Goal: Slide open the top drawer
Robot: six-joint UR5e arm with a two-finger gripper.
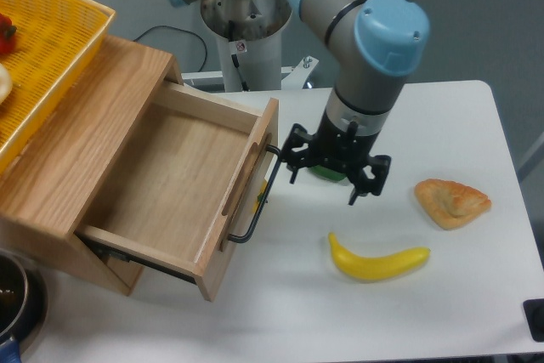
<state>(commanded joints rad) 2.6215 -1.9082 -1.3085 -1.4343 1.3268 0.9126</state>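
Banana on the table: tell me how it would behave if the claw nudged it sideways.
The banana lies on its curved side on the smooth white table, so it would probably pivot or slide rather than roll. It looks light and stiff enough to move as one piece. Its skin looks smooth, so a pushing finger might slip along it.

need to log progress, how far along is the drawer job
Done, by the look of it: the drawer stands pulled well out of the cabinet, its empty inside showing. Nothing is in hand: the gripper is open and off the handle, over the table. Nothing seems left but moving the arm away.
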